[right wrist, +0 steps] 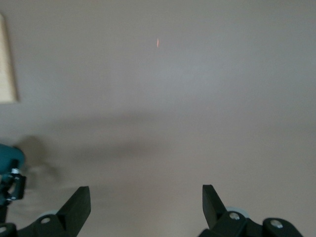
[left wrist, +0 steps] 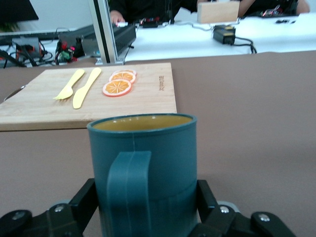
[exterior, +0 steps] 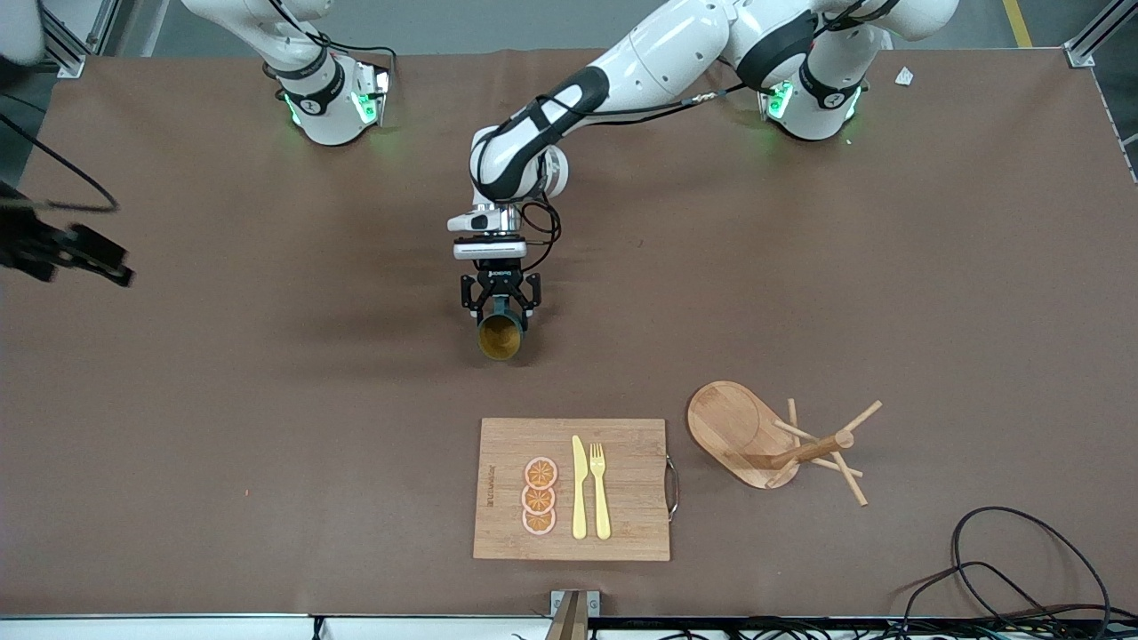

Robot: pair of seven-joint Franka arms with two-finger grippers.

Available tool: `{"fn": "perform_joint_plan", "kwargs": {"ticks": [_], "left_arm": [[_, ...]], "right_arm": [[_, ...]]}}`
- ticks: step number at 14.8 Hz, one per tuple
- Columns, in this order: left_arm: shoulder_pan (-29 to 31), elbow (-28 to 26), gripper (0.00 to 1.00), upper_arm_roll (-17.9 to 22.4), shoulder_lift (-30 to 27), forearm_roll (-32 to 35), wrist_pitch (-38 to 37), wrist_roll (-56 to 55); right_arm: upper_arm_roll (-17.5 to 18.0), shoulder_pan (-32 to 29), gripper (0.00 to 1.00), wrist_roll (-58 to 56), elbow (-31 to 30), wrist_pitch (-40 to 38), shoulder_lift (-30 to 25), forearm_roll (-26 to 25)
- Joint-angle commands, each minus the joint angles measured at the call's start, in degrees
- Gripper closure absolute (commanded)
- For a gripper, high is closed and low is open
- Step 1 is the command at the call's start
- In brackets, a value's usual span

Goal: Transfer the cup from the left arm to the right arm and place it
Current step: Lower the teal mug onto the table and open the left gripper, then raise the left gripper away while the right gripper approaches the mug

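The cup (exterior: 500, 337), a dark teal mug with a tan inside, hangs over the middle of the table. My left gripper (exterior: 500, 308) is shut on it. In the left wrist view the cup (left wrist: 145, 158) fills the space between the black fingers (left wrist: 89, 195), its handle toward the camera and its mouth turned toward the cutting board. My right gripper (exterior: 111, 265) hovers over the right arm's end of the table, open with nothing in it. The right wrist view shows the right gripper (right wrist: 145, 193) over bare table, with an edge of the cup (right wrist: 10, 155) far off.
A wooden cutting board (exterior: 636, 524) with three orange slices, a yellow knife and a yellow fork lies nearer the front camera than the cup. A wooden peg rack (exterior: 773, 440) stands beside it toward the left arm's end. Black cables (exterior: 1005, 569) lie at the front corner.
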Motion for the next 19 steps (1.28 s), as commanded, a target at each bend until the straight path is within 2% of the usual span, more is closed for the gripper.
{"fn": "perform_joint_plan", "kwargs": {"ticks": [1, 3, 5, 7, 10, 13, 17, 19], "left_arm": [[-1.4, 0.8, 0.00, 0.3, 1.1, 1.8, 0.0, -2.1], [-3.4, 0.0, 0.00, -0.4, 0.4, -0.5, -2.8, -2.5], [-6.0, 0.0, 0.00, -1.0, -0.8, -7.8, -4.5, -2.4], [-7.4, 0.0, 0.00, -2.2, -3.6, -16.4, -6.9, -2.1], [-7.5, 0.0, 0.00, -5.8, -8.4, -25.7, -12.3, 0.9], [-6.6, 0.2, 0.00, -6.2, -15.6, -37.7, -16.1, 5.7], [2.3, 0.0, 0.00, -6.1, -27.7, -53.9, -16.2, 11.1], [7.9, 0.0, 0.00, -6.1, -32.8, -62.1, -16.4, 19.7]], "right_arm": [[0.1, -1.7, 0.00, -5.8, 2.4, -0.5, 5.9, 0.5], [0.2, 0.0, 0.00, -6.2, 2.1, 1.4, 6.1, 4.4], [0.2, 0.7, 0.00, -2.7, 1.6, 4.0, 7.3, 7.7], [0.2, 3.2, 0.00, -0.1, 1.6, 4.7, 8.2, 7.7], [0.2, 5.0, 0.00, 3.3, 1.0, 4.4, 8.2, 7.3], [0.1, 5.2, 0.00, 4.1, 0.3, 4.5, 8.2, 7.2], [0.2, 5.3, 0.00, 4.9, 0.2, 4.3, 8.2, 7.1], [0.2, 5.4, 0.00, 5.0, 0.0, 4.4, 8.2, 7.1]]}}
